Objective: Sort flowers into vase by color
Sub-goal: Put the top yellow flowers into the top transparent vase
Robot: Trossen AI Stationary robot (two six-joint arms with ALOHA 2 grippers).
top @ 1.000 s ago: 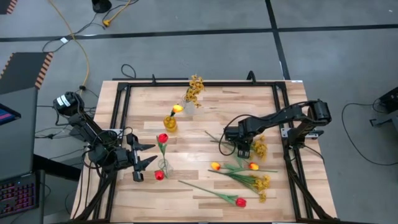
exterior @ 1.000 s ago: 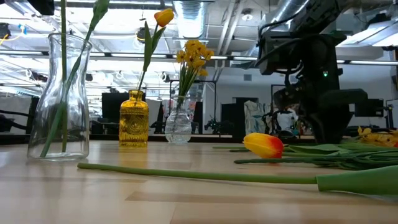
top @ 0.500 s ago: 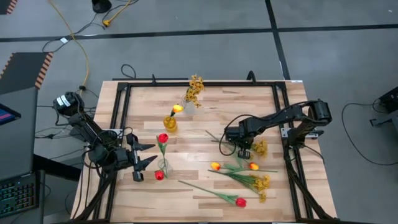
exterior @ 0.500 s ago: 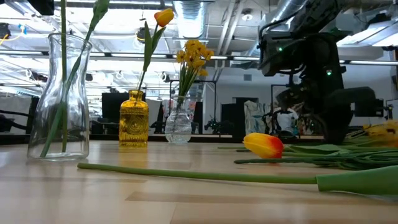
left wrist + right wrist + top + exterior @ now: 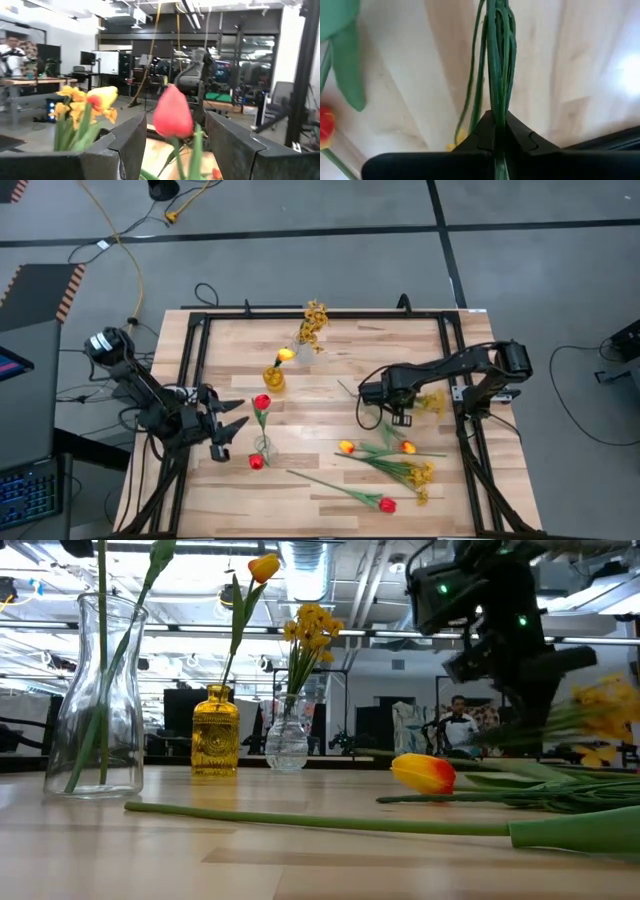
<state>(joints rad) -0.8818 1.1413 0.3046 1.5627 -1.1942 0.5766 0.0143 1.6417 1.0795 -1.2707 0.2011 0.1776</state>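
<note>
One person (image 5: pixel 459 720) in low view and left wrist view.

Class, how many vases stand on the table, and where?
3: a tall clear vase near the left gripper, an amber vase farther back, and a small clear vase farthest back. None seems hidden.

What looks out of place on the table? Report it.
Nothing is damaged or spilled. Both red tulips by the clear vase stand in it. The right gripper holds a yellow spray by its stems.
</note>
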